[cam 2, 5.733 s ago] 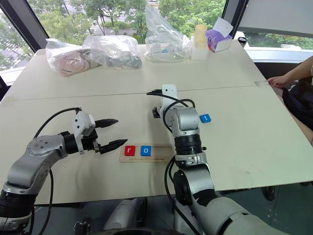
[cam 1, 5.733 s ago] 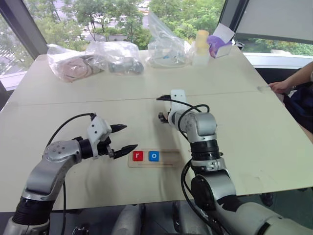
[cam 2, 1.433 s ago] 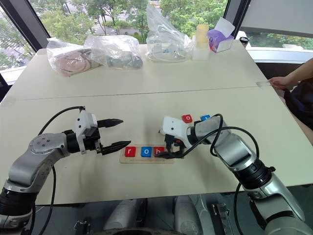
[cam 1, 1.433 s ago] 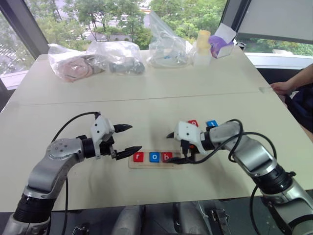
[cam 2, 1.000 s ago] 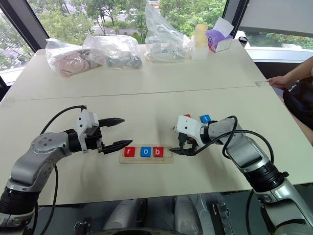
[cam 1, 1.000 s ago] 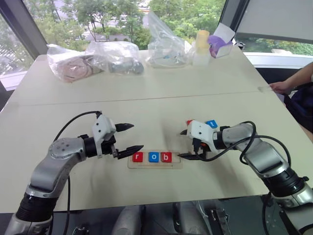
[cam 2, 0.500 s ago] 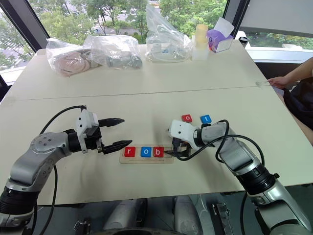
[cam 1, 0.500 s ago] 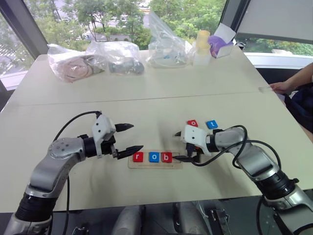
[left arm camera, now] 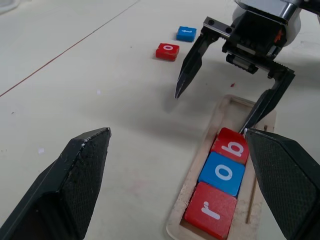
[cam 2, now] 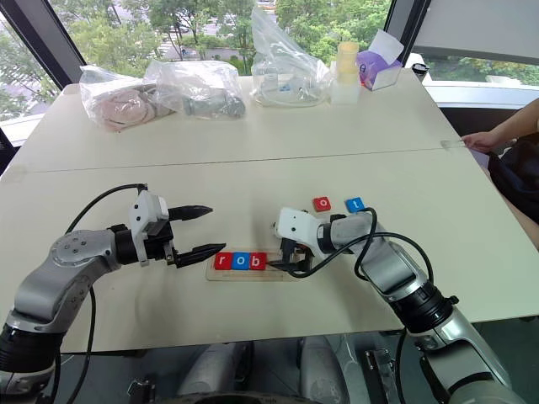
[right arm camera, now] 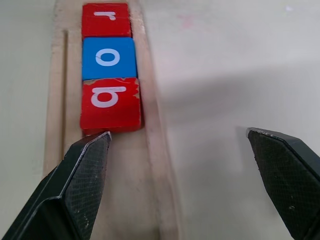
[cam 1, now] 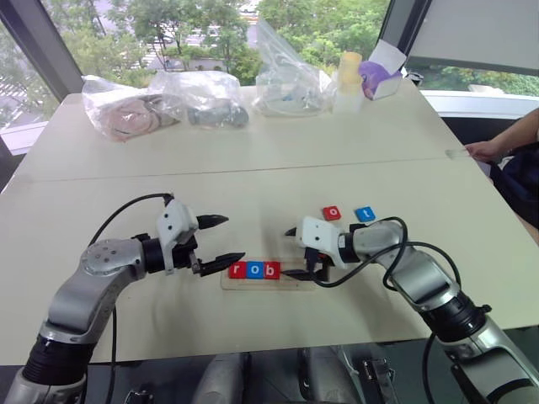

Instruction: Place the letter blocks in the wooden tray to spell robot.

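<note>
Pale matt wooden tray (right arm camera: 55, 150); glossy painted letter blocks (right arm camera: 108, 57) (edges perhaps chipped); smooth table (cam 1: 253, 135).

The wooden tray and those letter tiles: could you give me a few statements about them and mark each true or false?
1. The wooden tray holds three letter blocks, reading r, o, b. True.
2. The blue t block lies in the tray. False: it lies on the table, beside the red o block.
3. The right gripper grips a block. False: it is open and empty, one fingertip by the b.
4. The left gripper is open. True.
5. The tray's middle block is blue. True.
</note>
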